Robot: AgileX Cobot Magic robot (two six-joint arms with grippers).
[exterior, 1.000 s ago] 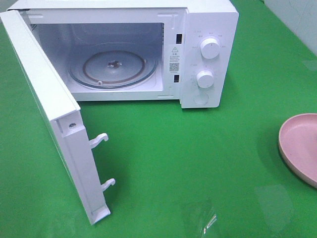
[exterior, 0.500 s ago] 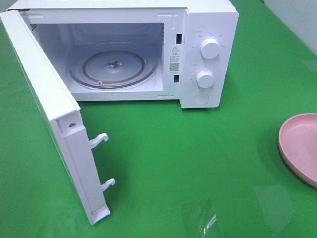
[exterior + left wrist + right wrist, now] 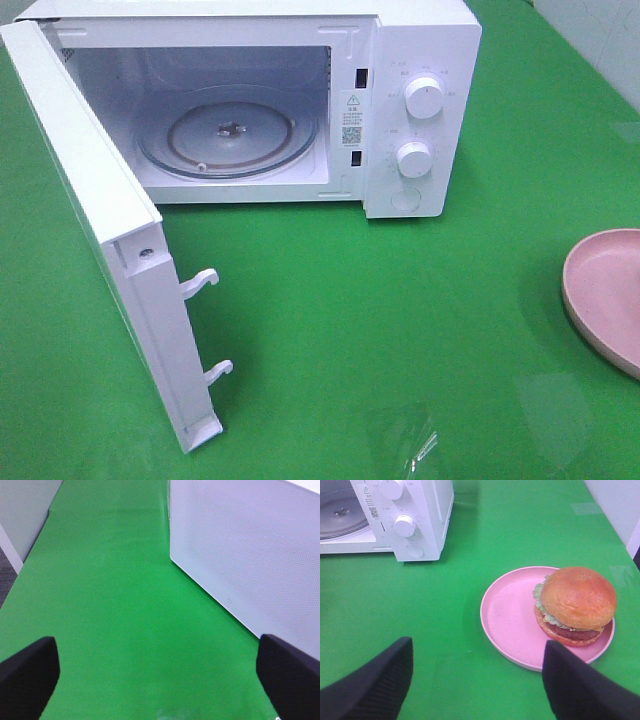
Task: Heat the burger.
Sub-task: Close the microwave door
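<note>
From my right wrist camera I see the burger (image 3: 576,605) sitting on a pink plate (image 3: 510,615), pushed toward one side of it so that much of the plate's smooth, matte floor lies bare. The top bun is domed, glossy and golden-brown, with a soft sheen. Under it a frill of pale green lettuce pokes out, then a dark reddish patty, then a thinner bottom bun touching the plate. The plate is round and shallow with a low raised rim, and it rests on a flat green cloth (image 3: 470,540) that covers the table.

My right gripper (image 3: 475,680) hangs above the cloth just short of the plate, its two black, finely ribbed fingers (image 3: 375,680) spread wide and holding nothing. The burger is apart from them.

In the high view only the plate's edge (image 3: 605,290) shows at the right border, well apart from the white microwave (image 3: 420,60). The oven is a boxy, smooth-skinned thing with two round knobs (image 3: 424,98) stacked on its panel. Its door (image 3: 100,230) stands swung fully out, two hooked latches on its edge. Inside lies a round clear glass turntable (image 3: 230,135).

My left gripper (image 3: 160,675) is also spread wide and empty, hovering over green cloth beside the door's perforated panel (image 3: 250,550).
</note>
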